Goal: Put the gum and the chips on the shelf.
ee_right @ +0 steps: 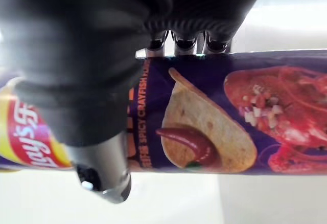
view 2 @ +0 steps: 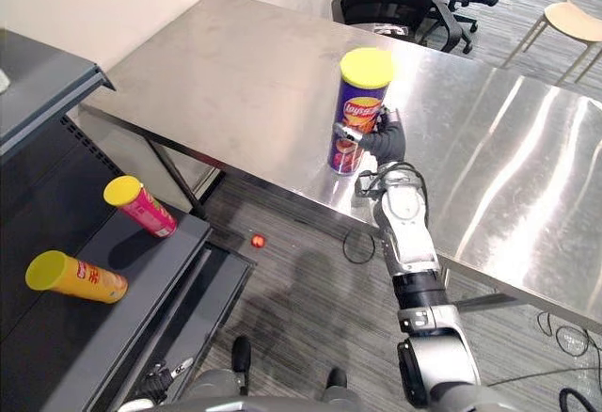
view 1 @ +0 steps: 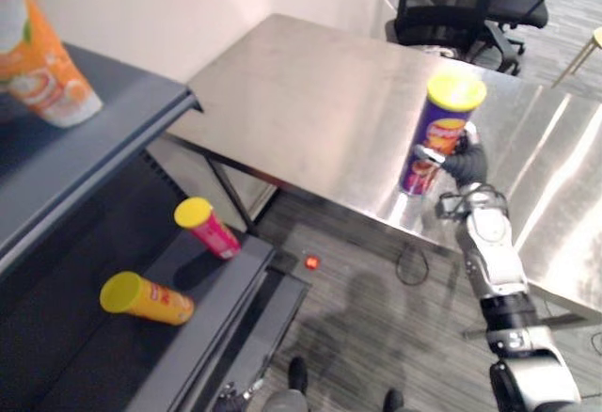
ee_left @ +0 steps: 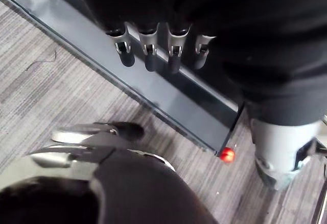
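Open brushed-steel worktop (view 2: 235,64) surrounds the right hand (view 2: 384,141), which grips an upright purple, yellow-lidded chip tube (view 2: 357,116). Well to the hand's left, a yellow-lidded pink tube (view 2: 143,207) and a yellow-lidded orange tube (view 2: 80,278) stand on the dark grey metal shelf (view 2: 155,276), with bare board between them.

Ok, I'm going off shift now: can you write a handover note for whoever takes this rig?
Right hand: shut on the purple chips can, upright near the steel table's edge.
Left hand: open, idle, low beside the shelf.
Yellow can and pink can already stand on the shelf.
Small red object on the floor: gum or not, cannot tell.
To do: shelve that can, find the gum.
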Tool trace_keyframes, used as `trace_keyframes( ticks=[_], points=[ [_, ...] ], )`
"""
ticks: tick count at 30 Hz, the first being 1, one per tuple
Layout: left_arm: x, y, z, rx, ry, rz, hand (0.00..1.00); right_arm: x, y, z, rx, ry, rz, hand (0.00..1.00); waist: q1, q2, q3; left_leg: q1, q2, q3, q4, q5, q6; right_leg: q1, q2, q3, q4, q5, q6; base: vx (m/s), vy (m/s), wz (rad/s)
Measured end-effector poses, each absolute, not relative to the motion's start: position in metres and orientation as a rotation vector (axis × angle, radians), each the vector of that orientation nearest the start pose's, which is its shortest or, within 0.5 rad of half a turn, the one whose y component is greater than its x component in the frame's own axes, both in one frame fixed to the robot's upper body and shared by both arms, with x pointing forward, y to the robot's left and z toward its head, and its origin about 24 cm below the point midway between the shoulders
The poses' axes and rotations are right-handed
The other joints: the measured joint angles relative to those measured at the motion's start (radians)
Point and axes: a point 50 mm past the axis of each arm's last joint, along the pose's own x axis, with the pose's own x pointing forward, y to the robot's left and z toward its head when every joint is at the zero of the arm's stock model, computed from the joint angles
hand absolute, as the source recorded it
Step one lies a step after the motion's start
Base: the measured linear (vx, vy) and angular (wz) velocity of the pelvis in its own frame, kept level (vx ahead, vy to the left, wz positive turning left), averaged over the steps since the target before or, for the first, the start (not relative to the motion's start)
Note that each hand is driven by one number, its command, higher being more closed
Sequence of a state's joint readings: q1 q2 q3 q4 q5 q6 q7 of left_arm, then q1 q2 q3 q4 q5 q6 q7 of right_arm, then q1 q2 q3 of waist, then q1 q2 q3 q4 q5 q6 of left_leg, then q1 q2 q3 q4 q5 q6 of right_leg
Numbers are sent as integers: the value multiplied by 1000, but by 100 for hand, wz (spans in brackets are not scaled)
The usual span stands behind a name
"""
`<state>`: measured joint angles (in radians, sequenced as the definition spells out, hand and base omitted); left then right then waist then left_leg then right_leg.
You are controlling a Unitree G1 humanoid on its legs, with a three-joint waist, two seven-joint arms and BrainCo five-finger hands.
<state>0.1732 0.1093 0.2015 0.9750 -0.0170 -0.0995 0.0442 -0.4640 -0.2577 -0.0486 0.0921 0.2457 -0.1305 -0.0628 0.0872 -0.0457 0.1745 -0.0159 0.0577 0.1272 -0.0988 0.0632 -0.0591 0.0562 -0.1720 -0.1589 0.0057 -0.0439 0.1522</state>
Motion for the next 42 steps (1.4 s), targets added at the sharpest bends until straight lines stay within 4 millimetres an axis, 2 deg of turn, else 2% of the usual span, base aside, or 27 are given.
trace_keyframes(
  ticks=[5,11,18,23,26,29,30,33,34,35,36,37,38,39,40,41,42],
  points=[
    [77,227,-154,21,1026,336,0,302,-191,194,70,-625,-27,100,-2,0,0,0,0,-5,-4,6,3,-2,-3,0,10,-3,-5,-48,5,3],
    [76,227,-154,19,1029,354,0,283,-193,195,112,-673,0,100,-9,-2,-6,-14,2,-8,-5,23,-2,-19,2,0,15,-18,-13,-77,-7,1],
    [64,230,-155,19,1054,373,0,268,-198,178,110,-626,-6,100,-31,-16,-47,-17,13,-16,-4,31,-6,-19,12,-3,14,-17,-13,-17,-8,2],
    [62,232,-155,25,1060,374,0,262,-202,167,103,-588,-14,100,-30,-29,-72,-13,14,-14,-4,31,-7,-19,12,-2,21,-18,-14,1,0,-1],
    [61,232,-156,22,1071,378,0,262,-195,163,139,-580,0,100,-28,-29,-72,-8,22,-7,3,35,-7,-46,10,7,90,-42,-22,-4,-3,-6],
    [65,234,-154,6,1054,396,0,263,-181,159,205,-568,33,100,-28,-29,-56,-71,25,-75,90,25,-17,-57,14,-38,142,-68,-38,-82,-36,54],
    [67,232,-155,-19,1047,415,0,264,-177,159,213,-567,51,100,-27,-21,-51,-102,28,-120,107,28,-22,-59,18,-78,155,-81,-41,-158,-87,119],
    [74,225,-153,-55,1010,426,0,263,-169,162,230,-582,92,100,-27,32,-35,-193,42,-277,76,76,-66,-93,50,-230,219,-122,-83,-205,-136,146],
    [80,222,-151,-63,991,416,0,263,-169,165,228,-595,92,100,-14,45,-27,-215,59,-263,31,41,-80,-109,62,-282,219,-129,-98,-308,-180,190],
    [89,222,-150,-71,974,411,0,265,-173,169,223,-612,73,100,1,22,-12,-258,64,-153,64,0,-15,-115,24,-354,199,-125,-113,-288,-124,167],
    [92,224,-149,-74,962,415,0,266,-176,171,224,-618,60,100,6,19,-9,-287,56,-79,128,15,37,-123,-2,-391,206,-123,-117,-210,-92,163],
    [89,226,-150,-71,974,418,0,268,-178,174,231,-630,37,100,3,12,1,-310,45,41,272,27,89,-120,-46,-443,208,-113,-116,-146,-90,141],
    [80,225,-152,-79,999,428,0,269,-181,176,232,-638,17,100,-1,11,3,-291,60,132,397,3,96,-117,-74,-484,210,-95,-105,-111,-86,131],
    [75,224,-154,-86,1011,436,0,269,-183,176,230,-641,5,100,-1,20,0,-272,79,162,446,-36,86,-110,-81,-506,207,-90,-103,-145,-14,116],
    [66,222,-156,-104,1032,454,0,267,-190,177,226,-647,-26,100,-9,43,-7,-231,121,195,515,-118,64,-95,-92,-559,209,-87,-101,-125,45,110],
    [62,220,-158,-121,1046,466,0,266,-197,177,226,-652,-58,100,-13,57,-11,-206,147,205,541,-149,55,-85,-102,-599,214,-84,-96,-128,118,139],
    [61,217,-158,-132,1049,468,0,264,-206,176,221,-656,-104,100,-21,67,-17,-184,164,220,530,-155,49,-83,-122,-647,233,-82,-92,-63,121,118]
  ],
)
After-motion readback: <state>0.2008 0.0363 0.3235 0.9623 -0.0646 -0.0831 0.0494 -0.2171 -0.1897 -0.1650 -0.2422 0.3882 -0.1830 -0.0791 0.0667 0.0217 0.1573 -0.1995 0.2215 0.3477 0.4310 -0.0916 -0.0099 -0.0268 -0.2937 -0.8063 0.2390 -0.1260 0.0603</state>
